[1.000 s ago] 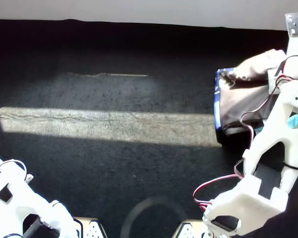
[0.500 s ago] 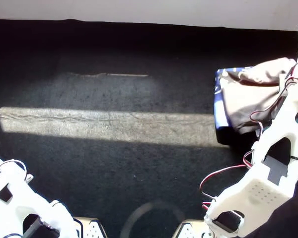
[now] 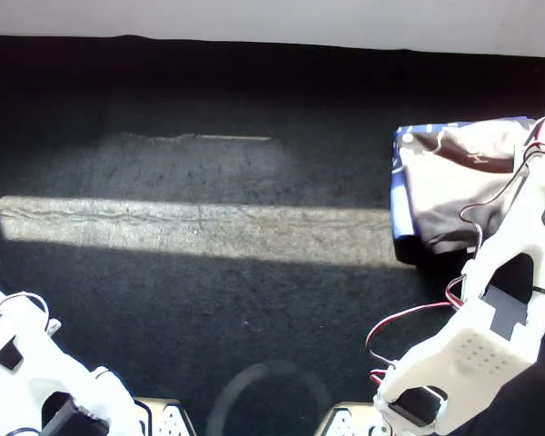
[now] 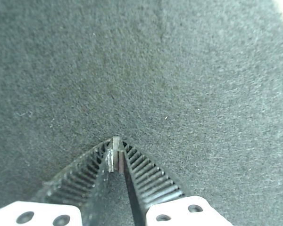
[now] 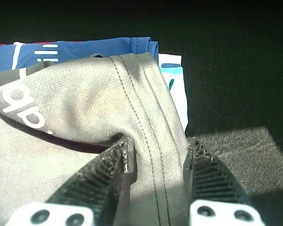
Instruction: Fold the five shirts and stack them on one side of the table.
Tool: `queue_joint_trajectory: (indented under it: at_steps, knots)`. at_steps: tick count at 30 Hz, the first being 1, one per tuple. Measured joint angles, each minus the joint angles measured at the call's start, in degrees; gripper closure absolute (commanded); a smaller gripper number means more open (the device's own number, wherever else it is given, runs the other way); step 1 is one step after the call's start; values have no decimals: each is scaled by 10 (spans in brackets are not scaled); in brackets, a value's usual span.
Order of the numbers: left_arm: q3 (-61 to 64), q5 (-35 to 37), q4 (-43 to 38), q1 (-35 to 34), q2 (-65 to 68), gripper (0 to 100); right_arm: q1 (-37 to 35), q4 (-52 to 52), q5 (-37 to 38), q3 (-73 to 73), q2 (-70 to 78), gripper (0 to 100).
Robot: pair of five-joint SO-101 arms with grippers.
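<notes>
At three o'clock on the black-felted table (image 3: 209,327), a stack of shirts (image 3: 436,209), partly under the right arm (image 3: 490,336). On top lies a grey shirt (image 5: 85,108), rumpled rather than flat, with a double-stitched seam and white lettering. Beneath it, a blue shirt (image 5: 85,49) with white stripes, seen in the high view as a border along the nine-o'clock side of the stack. Lower still, a white shirt with turquoise print (image 5: 174,77), peeking out past the grey hem.

As for the right gripper (image 5: 158,162): part open over the grey shirt, one toothed finger on either side of the stitched seam, nothing pinched between them. Whether it touches the cloth cannot be told.

As for the right arm: slants from five o'clock up to three o'clock across the stack's outer edge, with red and white wires (image 3: 409,322) looping beside it.

As for the left gripper (image 4: 115,157): closed tip to tip, holding nothing, hangs over bare felt. Tucked in at seven o'clock, the left arm (image 3: 27,372), well apart from the stack.

Across the felt from nine o'clock toward three, a sunlit band (image 3: 200,227), ending just beside the blue border.
</notes>
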Motion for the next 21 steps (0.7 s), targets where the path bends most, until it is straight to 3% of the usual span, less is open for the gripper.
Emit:
queue_joint_trajectory:
  at_steps: [3, 6, 8, 17, 21]
  knots:
    - [0, 0, 0, 0, 0, 990, 4, 0, -62, -26, 0, 852]
    - [0, 0, 0, 0, 0, 990, 8, -1, -156, -79, 0, 998]
    - [0, 0, 0, 0, 0, 990, 6, -1, -200, -119, 0, 981]
    - [0, 0, 0, 0, 0, 990, -89, 106, -197, -182, 4, 992]
    - [0, 0, 0, 0, 0, 990, -94, 109, -186, -182, 36, 992]
